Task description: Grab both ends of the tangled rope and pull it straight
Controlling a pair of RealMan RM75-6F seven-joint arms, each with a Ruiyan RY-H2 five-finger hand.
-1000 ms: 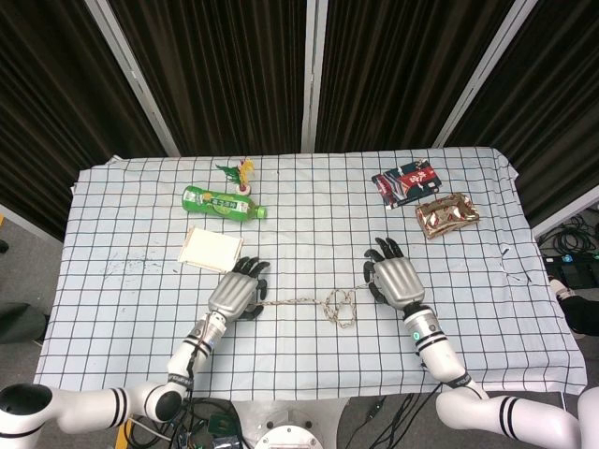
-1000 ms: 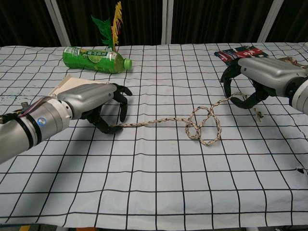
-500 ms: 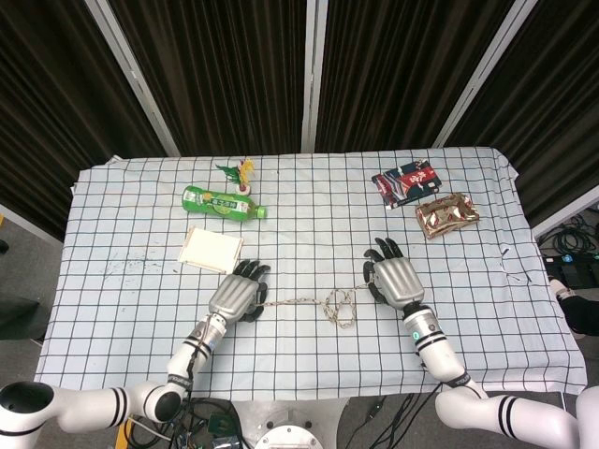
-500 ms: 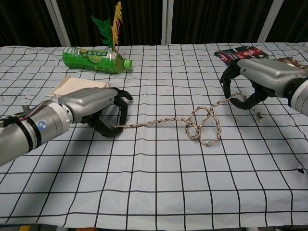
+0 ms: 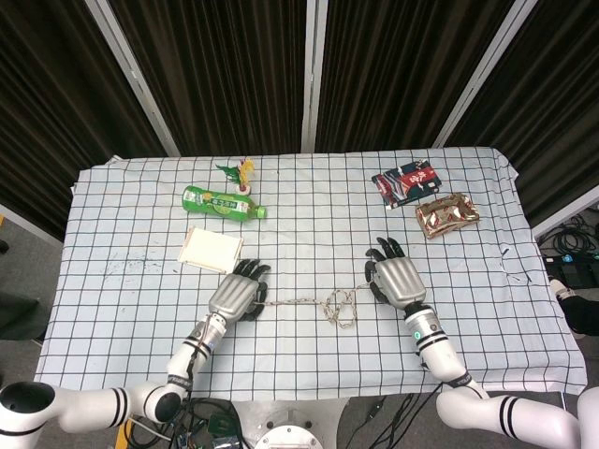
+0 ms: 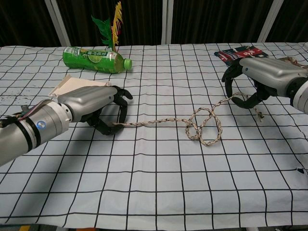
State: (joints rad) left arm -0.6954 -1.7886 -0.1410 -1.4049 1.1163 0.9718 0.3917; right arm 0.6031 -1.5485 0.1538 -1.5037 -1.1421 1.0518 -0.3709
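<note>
A beige braided rope [image 6: 154, 122] lies across the checked tablecloth, with a knot of loops [image 6: 202, 126] right of centre. My left hand [image 6: 89, 107] pinches the rope's left end between thumb and fingers, low over the cloth. My right hand [image 6: 263, 76] curls around the rope near its right end, holding that part slightly off the table. The frayed tip [image 6: 260, 115] hangs out below it. From the head view, the left hand [image 5: 236, 294] and right hand [image 5: 396, 280] sit on either side of the rope [image 5: 329, 305].
A green bottle [image 6: 94, 59] lies at the back left beside a small green and yellow plant [image 6: 111, 25]. A cream pad [image 6: 72, 84] lies just behind the left hand. A dark packet [image 6: 238, 52] and a shiny brown packet [image 5: 446, 213] lie behind the right hand.
The left hand's fingers have tightened a little on the rope end. The right hand has barely moved. The loops look much the same.
</note>
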